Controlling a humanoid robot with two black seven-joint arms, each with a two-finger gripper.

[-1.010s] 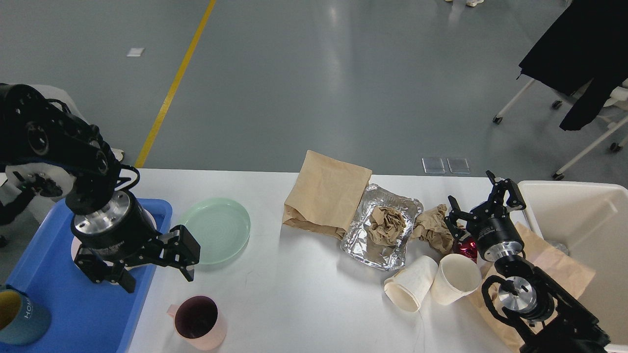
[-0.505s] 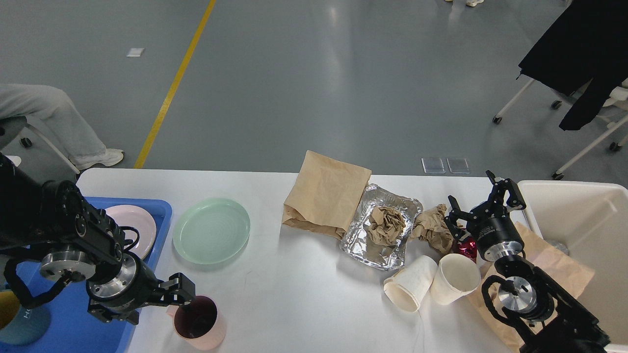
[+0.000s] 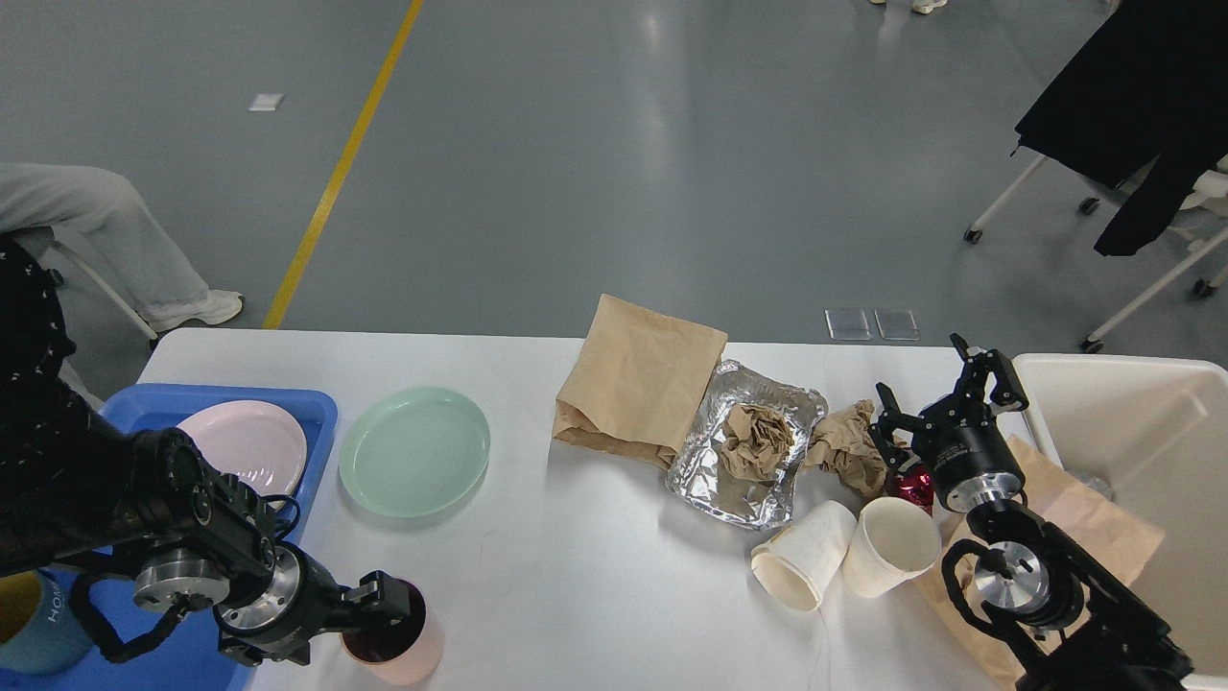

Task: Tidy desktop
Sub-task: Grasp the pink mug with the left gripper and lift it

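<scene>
The white desktop [image 3: 576,576] carries dishes on the left and litter on the right. A pink mug [image 3: 408,648] stands at the front left. My left gripper [image 3: 387,601] sits at its rim, one finger over the dark opening; the grip is unclear. My right gripper [image 3: 918,367] hangs open above a crumpled brown paper [image 3: 844,446] and a shiny red thing [image 3: 913,486], holding nothing. A green plate [image 3: 414,451] lies beside the blue tray [image 3: 317,408], which holds a pink plate [image 3: 245,441].
A brown paper bag [image 3: 638,379] leans on a foil tray [image 3: 715,480] holding crumpled paper [image 3: 758,437]. Two paper cups [image 3: 804,555] [image 3: 892,547] lie nearby. A cream bin [image 3: 1142,451] stands at right, with another brown bag [image 3: 1084,528] under my right arm. A blue mug [image 3: 29,629] sits in the tray.
My left arm swung down from over the blue tray toward the near edge, bringing its gripper to the pink mug's rim. The pink plate is uncovered. The right arm stayed still.
</scene>
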